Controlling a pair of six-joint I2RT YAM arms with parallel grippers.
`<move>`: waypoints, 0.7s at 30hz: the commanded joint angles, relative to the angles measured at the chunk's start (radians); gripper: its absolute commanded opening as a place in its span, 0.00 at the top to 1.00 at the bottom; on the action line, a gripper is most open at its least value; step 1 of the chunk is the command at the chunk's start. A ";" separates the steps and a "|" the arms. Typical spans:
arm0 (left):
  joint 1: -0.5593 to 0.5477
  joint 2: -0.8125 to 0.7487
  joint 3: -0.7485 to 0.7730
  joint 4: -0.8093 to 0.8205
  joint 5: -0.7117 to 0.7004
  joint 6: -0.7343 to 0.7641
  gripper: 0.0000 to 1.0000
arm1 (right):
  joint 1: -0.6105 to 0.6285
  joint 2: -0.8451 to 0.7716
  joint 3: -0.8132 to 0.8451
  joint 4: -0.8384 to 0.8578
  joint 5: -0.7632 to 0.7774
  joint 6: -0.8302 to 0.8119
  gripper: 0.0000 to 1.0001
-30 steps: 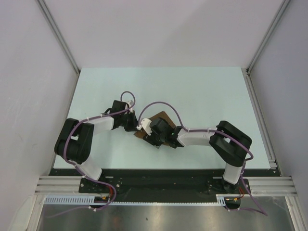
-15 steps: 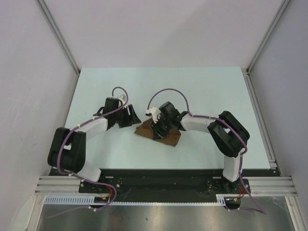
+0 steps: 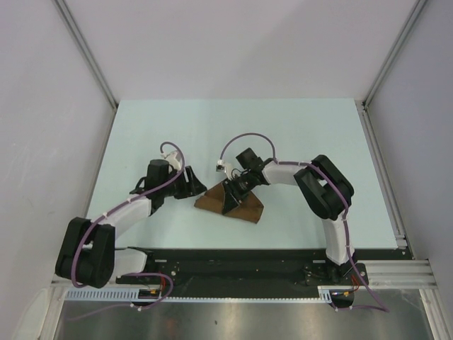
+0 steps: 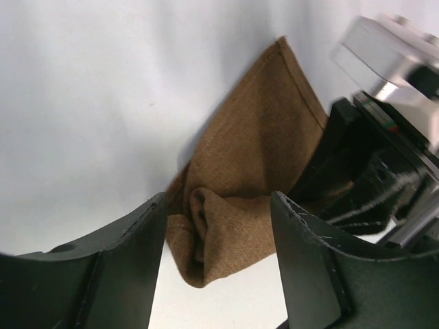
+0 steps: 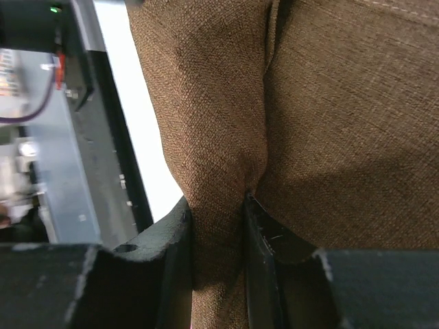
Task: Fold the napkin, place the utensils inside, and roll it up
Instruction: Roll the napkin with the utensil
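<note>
The brown napkin (image 3: 249,210) lies partly folded near the table's front middle. My right gripper (image 3: 232,196) is down on it. In the right wrist view its jaws (image 5: 217,205) are shut on a thick fold of the napkin (image 5: 219,103). My left gripper (image 3: 192,185) sits just left of the napkin. In the left wrist view it (image 4: 218,202) stands open, and the napkin's end (image 4: 226,236) shows between the fingers (image 4: 116,267) without touching them. The right gripper's black body (image 4: 370,157) is visible behind. The utensils are hidden.
The pale table (image 3: 297,134) is enclosed by white walls on three sides. A black rail (image 3: 233,258) runs along the near edge by the arm bases. A purple cable (image 3: 244,142) loops above the right wrist.
My left gripper opened and drew back to the left off the napkin. My right gripper closed on a fold of the cloth and swung round, and the napkin now lies partly folded.
</note>
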 commanded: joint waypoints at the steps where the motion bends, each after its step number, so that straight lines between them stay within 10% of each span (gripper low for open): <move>1: -0.029 0.014 0.000 0.093 0.068 -0.005 0.35 | -0.019 0.057 0.043 -0.075 -0.103 0.048 0.91; 12: -0.072 0.134 0.013 0.082 0.054 -0.028 0.49 | -0.038 0.138 0.092 -0.129 -0.125 0.031 0.91; 21: -0.075 0.215 0.022 0.093 0.045 -0.055 0.96 | -0.050 0.109 0.109 -0.137 -0.102 0.039 0.68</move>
